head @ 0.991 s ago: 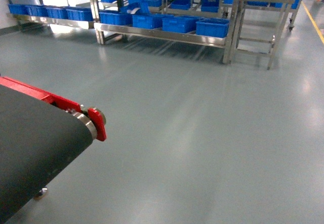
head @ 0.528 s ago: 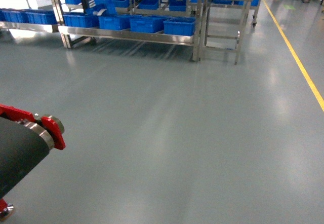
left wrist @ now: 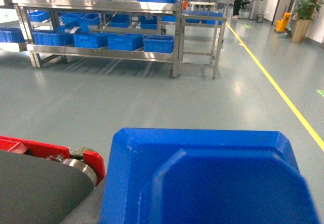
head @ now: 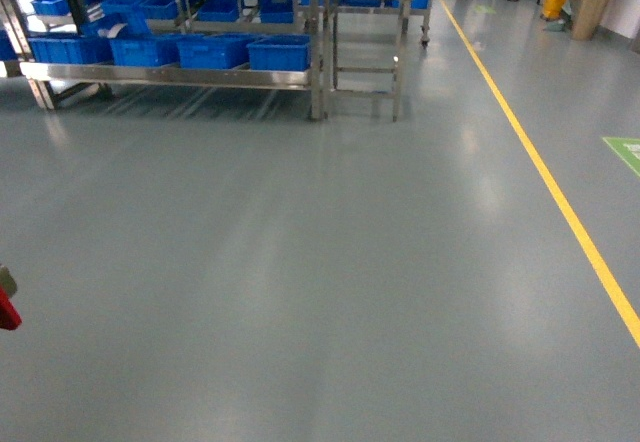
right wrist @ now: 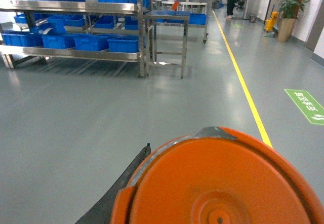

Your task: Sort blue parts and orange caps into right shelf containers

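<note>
A wide grey factory floor (head: 330,262) stretches ahead, crossed by a yellow painted line (head: 540,162) on the right. Far off at upper left stands a stainless steel shelf rack (head: 170,74) carrying bright blue open-topped plastic bins (head: 278,54) with thick rims; these are the likely destination, well apart from the robot.

In the left wrist view, a smooth blue moulded plastic part (left wrist: 202,178) with angled corners fills the lower frame, very close to the lens. Beside it at lower left is a dark conveyor belt end with a red bracket (left wrist: 61,158). In the right wrist view, a round orange plastic cap (right wrist: 223,183) with a small central dimple fills the bottom of the frame.

Both pieces look like rigid, light, glossy plastic, probably slippery, so a hold across an edge or rim seems safer than pressing on the broad flat faces.

A dark finger of the right pincer is visible beside the orange cap. Each item sits where a carried object would, and both pincers are part open, but whether the left or right pincer is pinching these pieces cannot be told.
</note>
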You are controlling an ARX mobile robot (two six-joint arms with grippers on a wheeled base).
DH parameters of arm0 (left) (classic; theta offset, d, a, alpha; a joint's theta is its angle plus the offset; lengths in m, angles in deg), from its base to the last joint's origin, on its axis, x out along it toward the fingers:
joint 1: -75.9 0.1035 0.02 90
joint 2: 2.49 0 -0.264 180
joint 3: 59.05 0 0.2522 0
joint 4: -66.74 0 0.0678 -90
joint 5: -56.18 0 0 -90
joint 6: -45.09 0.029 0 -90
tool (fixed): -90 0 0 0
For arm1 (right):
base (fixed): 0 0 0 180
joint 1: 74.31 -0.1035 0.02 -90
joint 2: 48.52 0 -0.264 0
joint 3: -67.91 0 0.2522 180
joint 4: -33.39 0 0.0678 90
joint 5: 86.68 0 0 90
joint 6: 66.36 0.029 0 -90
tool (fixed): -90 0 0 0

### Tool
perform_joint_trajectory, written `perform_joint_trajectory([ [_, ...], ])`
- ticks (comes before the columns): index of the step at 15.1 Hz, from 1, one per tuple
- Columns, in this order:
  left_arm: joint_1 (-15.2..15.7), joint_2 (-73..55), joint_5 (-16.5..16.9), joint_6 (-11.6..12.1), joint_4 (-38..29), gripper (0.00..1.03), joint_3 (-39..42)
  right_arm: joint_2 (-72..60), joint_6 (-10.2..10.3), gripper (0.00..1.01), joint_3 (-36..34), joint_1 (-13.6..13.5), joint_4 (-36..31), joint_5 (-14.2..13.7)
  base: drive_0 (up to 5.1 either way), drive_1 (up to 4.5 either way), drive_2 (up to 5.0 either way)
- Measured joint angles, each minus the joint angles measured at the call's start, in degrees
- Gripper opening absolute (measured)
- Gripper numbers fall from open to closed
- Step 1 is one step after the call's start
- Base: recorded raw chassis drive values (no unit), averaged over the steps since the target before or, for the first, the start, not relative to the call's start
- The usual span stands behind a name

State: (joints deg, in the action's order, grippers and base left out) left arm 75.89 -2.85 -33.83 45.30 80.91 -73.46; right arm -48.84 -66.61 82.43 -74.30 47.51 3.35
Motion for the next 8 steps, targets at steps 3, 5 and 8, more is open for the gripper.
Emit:
perform_joint_trajectory([
  [3,0.0,0.0,0.0,0.0,0.0,0.42,0.0,0.0,0.0,0.42,0.0,0.0,0.0,0.0,-1.6,-1.62,-1.6],
  [5,0.0,0.0,0.0,0.0,0.0,0.42,0.0,0.0,0.0,0.42,0.0,0.0,0.0,0.0,-1.4,-1.44,-1.4],
  [8,0.0,0.0,0.0,0.0,0.0,0.42,0.0,0.0,0.0,0.42,0.0,0.0,0.0,0.0,-0.8,-0.77,-0.8],
])
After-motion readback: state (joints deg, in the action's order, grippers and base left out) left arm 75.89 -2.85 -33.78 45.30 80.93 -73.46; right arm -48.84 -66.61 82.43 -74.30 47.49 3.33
